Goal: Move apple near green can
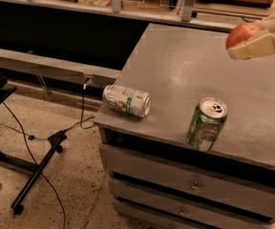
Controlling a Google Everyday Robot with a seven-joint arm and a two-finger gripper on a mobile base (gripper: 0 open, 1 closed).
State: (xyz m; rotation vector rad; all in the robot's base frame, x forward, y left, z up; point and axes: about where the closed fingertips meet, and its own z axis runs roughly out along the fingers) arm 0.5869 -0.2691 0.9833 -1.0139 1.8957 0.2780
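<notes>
The gripper (258,34), mostly cut off by the right edge, hung over the grey table (185,66) with its cream fingers (252,47) clamped on the apple (241,32) (partly hidden by them). The green can (206,124) stood upright near the front edge, well apart from the apple, with open tabletop between. A white can (126,100) lay sideways at the front-left corner.

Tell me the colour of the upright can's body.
The green can is mottled dark green, seen in the camera view; the gripper holds the apple at upper right.
</notes>
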